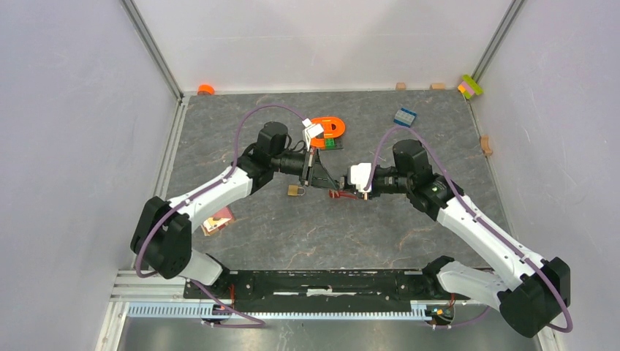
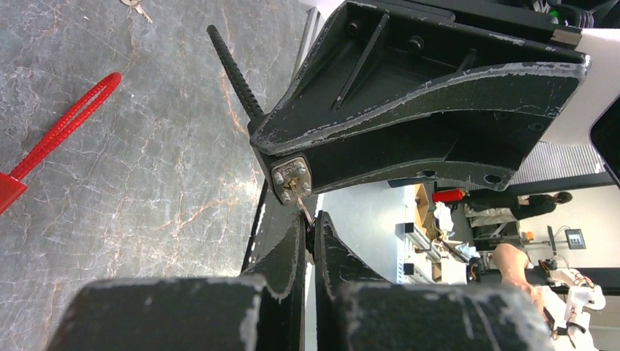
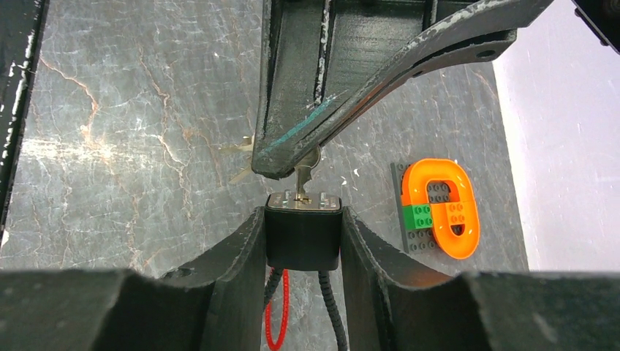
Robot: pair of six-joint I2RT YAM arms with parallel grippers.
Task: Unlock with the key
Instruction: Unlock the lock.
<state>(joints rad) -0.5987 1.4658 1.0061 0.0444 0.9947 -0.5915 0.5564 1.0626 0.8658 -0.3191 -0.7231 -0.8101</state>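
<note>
Key [image 3: 303,175]: we see it seated in the silver keyway face of the black lock, held above the middle of the table [image 1: 307,241] between the 2 grippers.
Flat card [image 1: 217,221]: lies on the table at the far left, beside the left forearm; we cannot read its face.
Brass padlock [image 1: 295,190]: rests on the table just left of the meeting grippers and apart from them.
Left gripper [image 2: 311,223]: clenched on the key's head, its 2 fingers pressed almost together.
Orange ring [image 3: 441,207]: sits on a grey studded plate with 1 green brick, well behind the grippers.
Black lock [image 3: 303,238]: body upright in the right wrist view, keyway face toward the left gripper; a ribbed black cable [image 3: 330,311] runs from its far end.
Red loop tie [image 2: 62,135]: lies flat on the table under the lock, touching neither gripper as far as we can tell.
Right gripper [image 3: 303,221]: grasping the black lock, 1 finger on each side of the body.
Blue brick [image 1: 404,116]: stands on the table behind the right arm.
</note>
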